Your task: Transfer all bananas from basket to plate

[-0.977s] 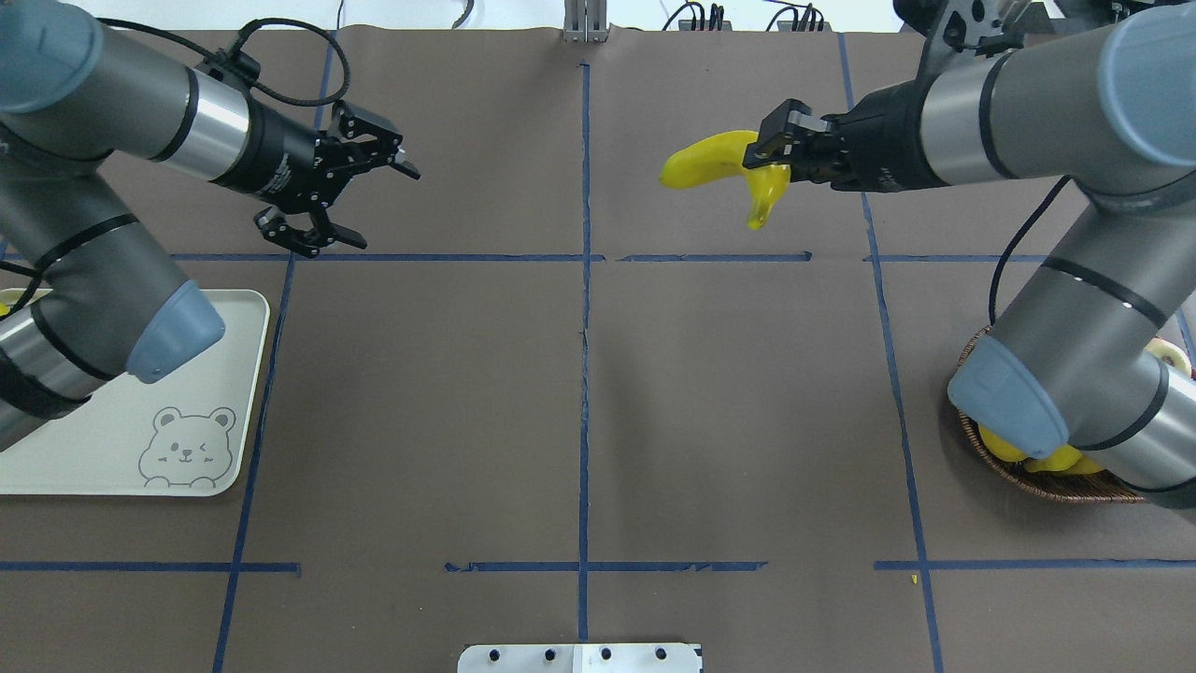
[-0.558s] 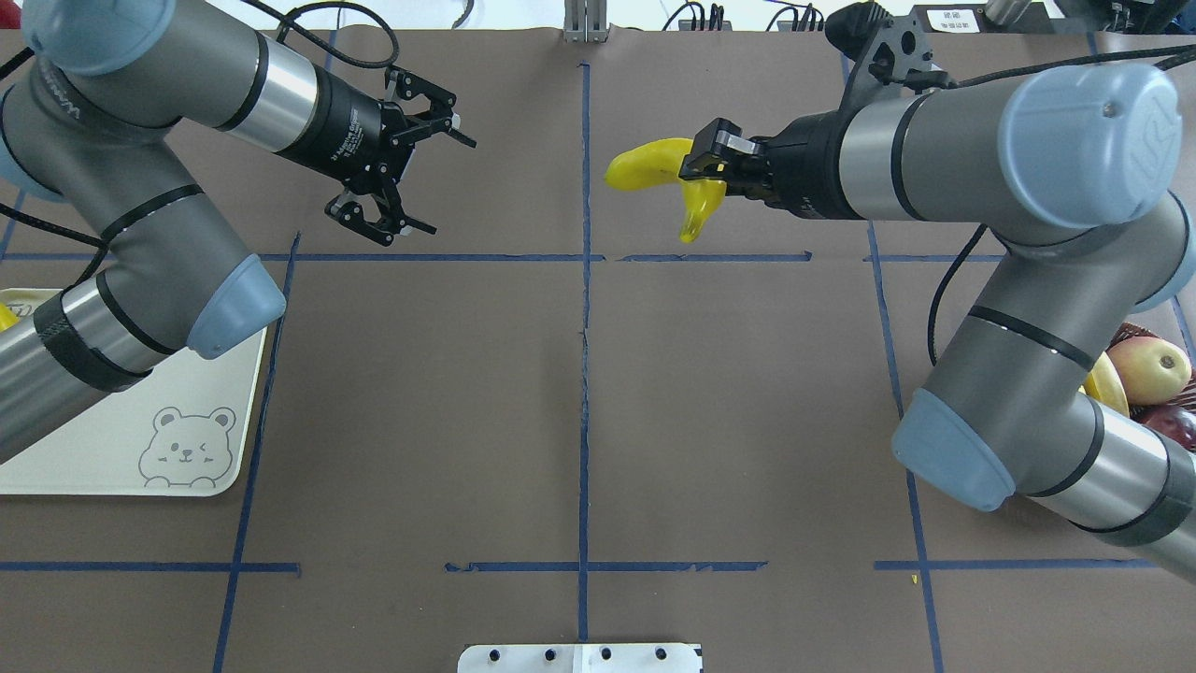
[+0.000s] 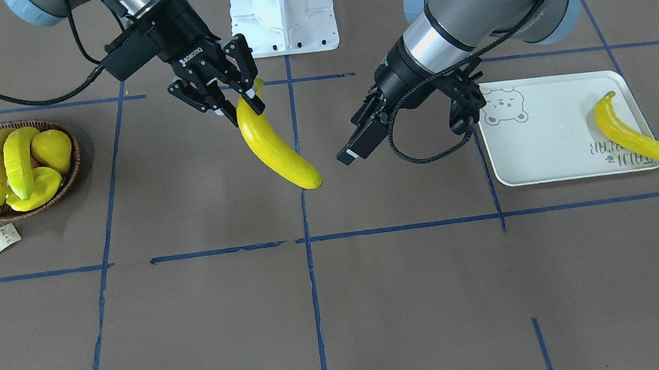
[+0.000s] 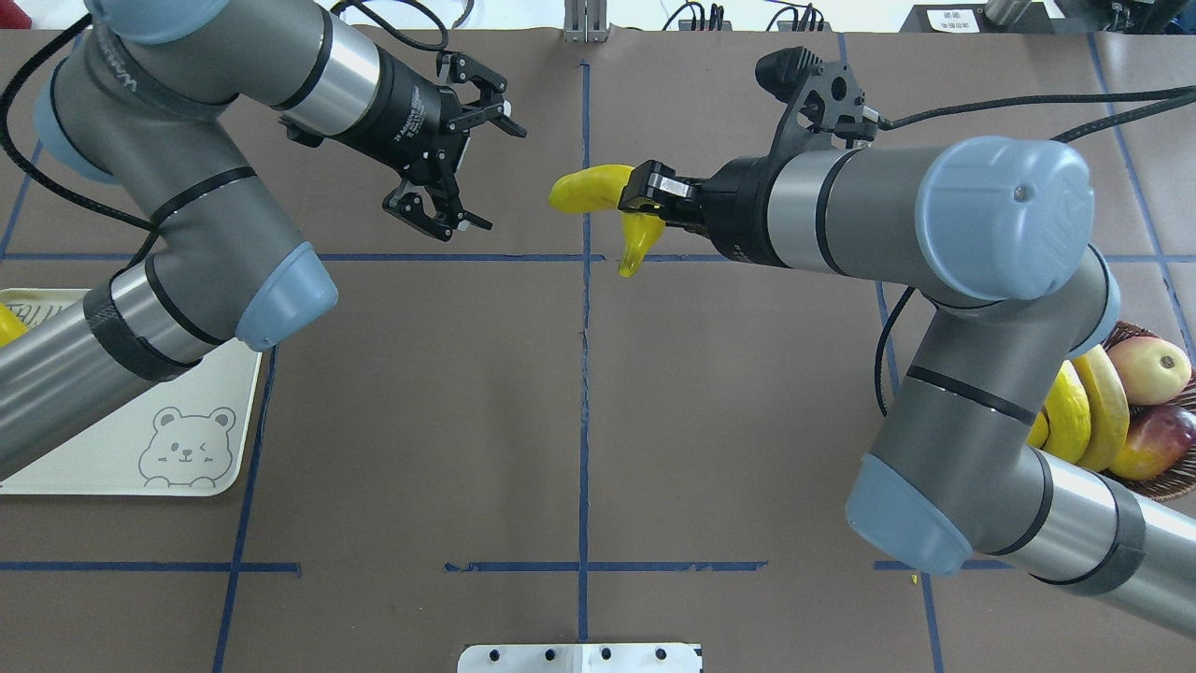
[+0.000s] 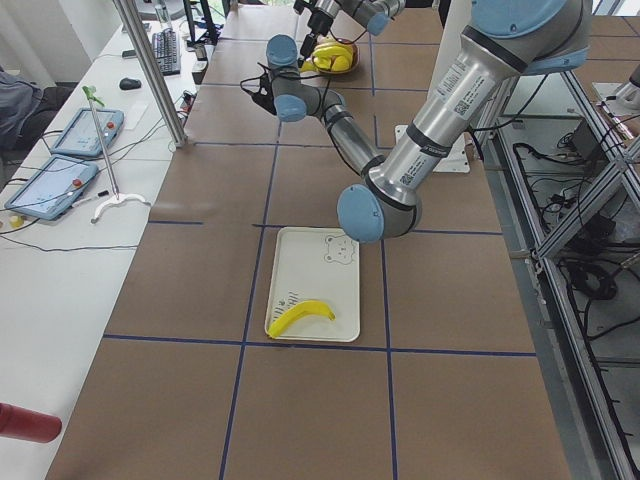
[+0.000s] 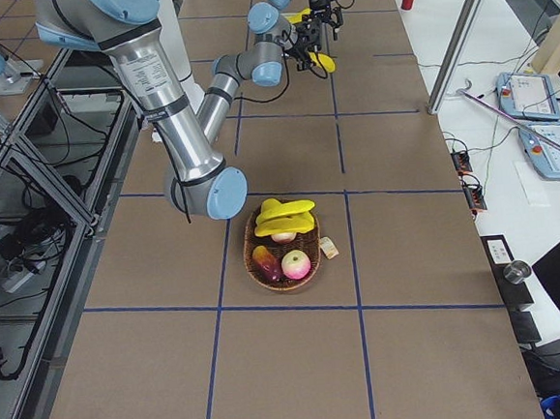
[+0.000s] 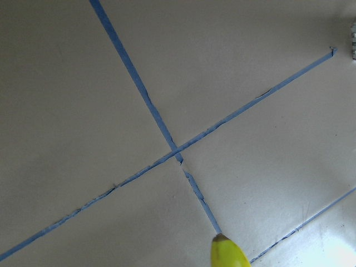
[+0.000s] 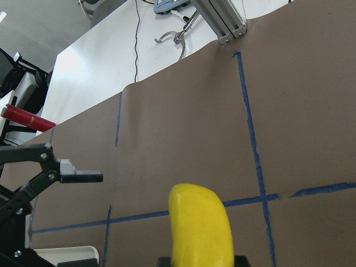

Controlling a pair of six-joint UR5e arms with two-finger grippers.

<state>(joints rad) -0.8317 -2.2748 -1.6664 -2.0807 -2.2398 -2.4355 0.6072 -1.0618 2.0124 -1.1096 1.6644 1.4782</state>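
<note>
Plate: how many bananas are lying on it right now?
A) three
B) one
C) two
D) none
B: a single banana lies on the plate, by its lettered end. The carried banana is clamped in the right gripper and is not yet over the plate.

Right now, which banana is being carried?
The banana in the right end effector, above mid-table; another banana lies on the plate, the rest sit in the basket.
</note>
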